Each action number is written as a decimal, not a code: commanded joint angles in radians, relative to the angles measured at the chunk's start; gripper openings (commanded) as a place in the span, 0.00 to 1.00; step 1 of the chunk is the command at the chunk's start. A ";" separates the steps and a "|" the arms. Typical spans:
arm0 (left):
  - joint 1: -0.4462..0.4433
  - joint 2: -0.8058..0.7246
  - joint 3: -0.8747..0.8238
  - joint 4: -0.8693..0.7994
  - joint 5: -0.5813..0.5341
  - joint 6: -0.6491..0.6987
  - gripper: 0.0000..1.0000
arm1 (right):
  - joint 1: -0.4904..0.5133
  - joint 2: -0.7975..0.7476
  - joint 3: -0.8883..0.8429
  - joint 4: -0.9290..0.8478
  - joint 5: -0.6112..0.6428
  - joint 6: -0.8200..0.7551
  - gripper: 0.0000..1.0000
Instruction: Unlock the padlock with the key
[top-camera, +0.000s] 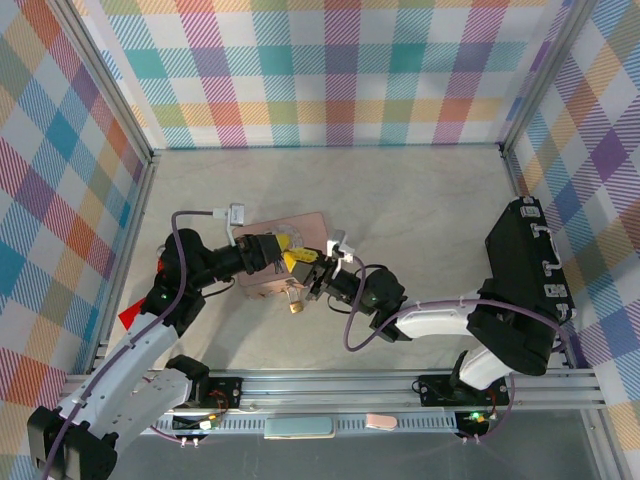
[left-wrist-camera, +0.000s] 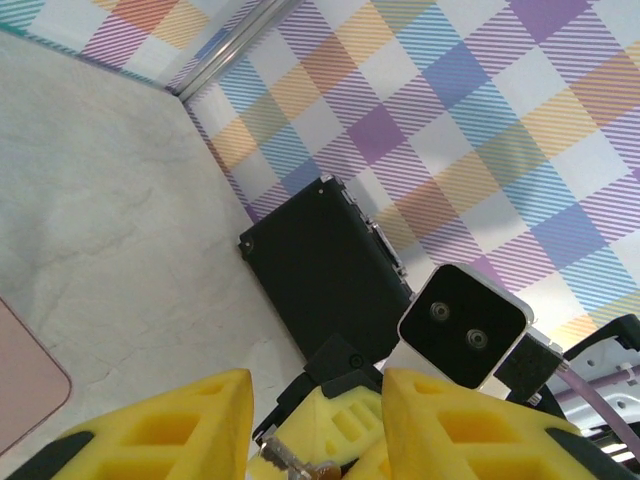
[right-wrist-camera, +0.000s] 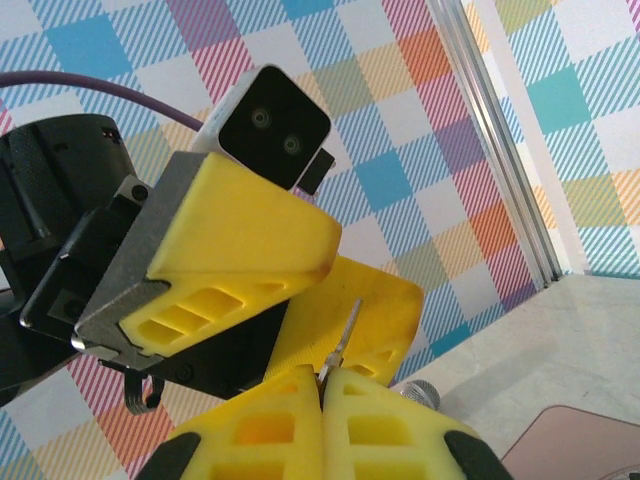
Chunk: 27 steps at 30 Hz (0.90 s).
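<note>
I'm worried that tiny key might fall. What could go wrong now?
The key is thin and pinched only by its end in the right end effector, so it might twist or slip when pushed. The left end effector is crowded close against it and could bump the key. The padlock is tiny, so the key could easily miss its hole.

Padlock (top-camera: 294, 306): we record tiny brass body at near edge of pink tin (top-camera: 300, 228). Key (right-wrist-camera: 340, 345): thin, silver, tilted, pinched by right gripper (right-wrist-camera: 322, 382).
</note>
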 joint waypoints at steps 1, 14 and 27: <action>-0.013 -0.013 -0.013 0.051 0.017 0.004 0.36 | -0.009 -0.025 0.016 0.060 0.007 0.035 0.00; -0.023 -0.025 -0.021 0.065 -0.001 -0.003 0.22 | -0.030 -0.012 0.000 0.060 0.038 0.088 0.00; -0.036 -0.015 -0.015 0.106 0.002 -0.032 0.10 | -0.045 0.001 -0.006 0.014 0.023 0.133 0.00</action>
